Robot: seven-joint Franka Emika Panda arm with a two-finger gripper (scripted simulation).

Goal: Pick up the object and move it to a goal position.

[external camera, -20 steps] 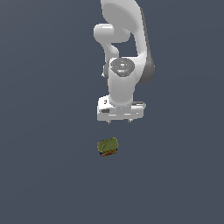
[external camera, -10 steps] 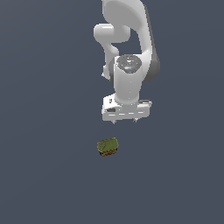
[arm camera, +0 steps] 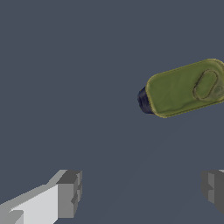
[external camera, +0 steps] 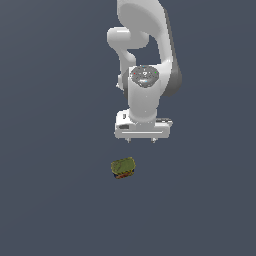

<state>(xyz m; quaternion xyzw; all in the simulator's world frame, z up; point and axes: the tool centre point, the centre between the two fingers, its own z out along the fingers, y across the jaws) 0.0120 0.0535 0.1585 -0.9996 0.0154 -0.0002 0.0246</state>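
Note:
The object (external camera: pixel 123 168) is a small squat can with an olive-green top and a label with red and dark patches. It lies on the grey floor, below my gripper and a little toward the exterior view's left. In the wrist view the can (arm camera: pixel 183 89) shows its olive-green top and a dark blue side. My gripper (external camera: pixel 141 140) hangs above the floor on the white arm. Its jaws stand wide apart with nothing between them. The fingertips (arm camera: pixel 68 192) show in the wrist view, apart from the can.
The white arm (external camera: pixel 145 60) rises above the gripper. A plain grey floor (external camera: pixel 50 200) lies all around the can.
The gripper has moved down toward the can and a little toward the exterior view's right. The can has not moved.

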